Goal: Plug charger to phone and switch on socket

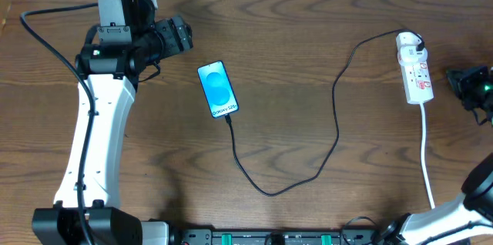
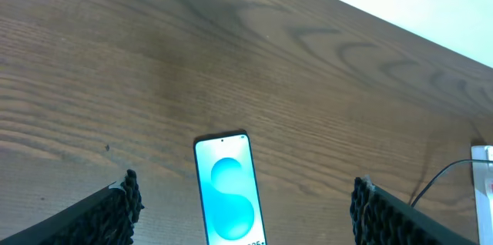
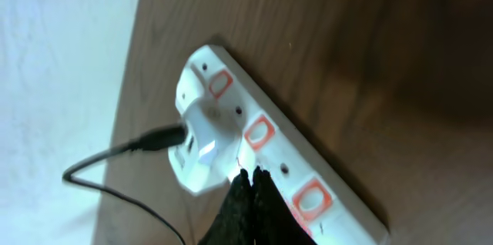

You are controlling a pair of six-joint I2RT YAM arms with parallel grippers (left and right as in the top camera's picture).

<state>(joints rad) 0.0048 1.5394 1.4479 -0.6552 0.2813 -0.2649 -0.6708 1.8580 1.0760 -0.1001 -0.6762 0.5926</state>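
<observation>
The phone (image 1: 218, 88) lies face up on the wooden table, blue screen lit; it also shows in the left wrist view (image 2: 227, 199). The black charger cable (image 1: 337, 122) runs from the phone's lower end in a loop to a white adapter (image 1: 410, 43) plugged into the white socket strip (image 1: 417, 75). My left gripper (image 2: 245, 203) is open and empty, to the upper left of the phone, its fingers wide on both sides of it in the wrist view. My right gripper (image 3: 251, 174) is shut, its tips off to the right of the strip (image 3: 308, 176).
The strip's white lead (image 1: 426, 152) runs down toward the table's front edge. The table's far edge meets a white wall (image 2: 431, 6). The left arm's white body (image 1: 96, 137) stands over the table's left side.
</observation>
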